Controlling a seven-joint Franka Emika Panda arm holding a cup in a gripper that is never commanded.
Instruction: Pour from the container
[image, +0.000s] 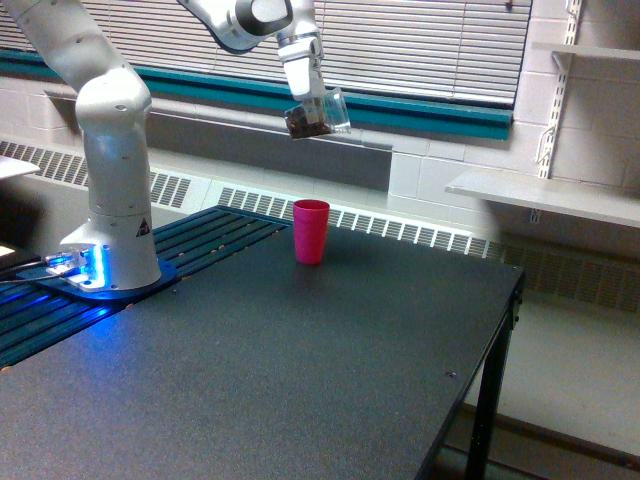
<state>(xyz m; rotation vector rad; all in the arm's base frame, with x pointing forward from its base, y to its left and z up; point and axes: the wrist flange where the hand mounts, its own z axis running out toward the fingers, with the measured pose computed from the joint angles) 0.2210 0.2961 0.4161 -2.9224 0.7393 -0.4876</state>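
Observation:
The container (316, 113), a small clear plastic cup with dark brown grains in it, hangs tilted high in the air with its mouth toward the exterior view's right. My gripper (310, 93) is shut on it from the side. It sits well above the pink cup (310, 231), roughly over it. The pink cup stands upright on the black table (300, 360) near the far edge.
The arm's white base (110, 200) stands at the exterior view's left on a blue slatted plate. Behind are window blinds, a teal sill and a radiator grille. A white shelf (550, 195) juts from the wall on the right. The table's right edge drops to the floor.

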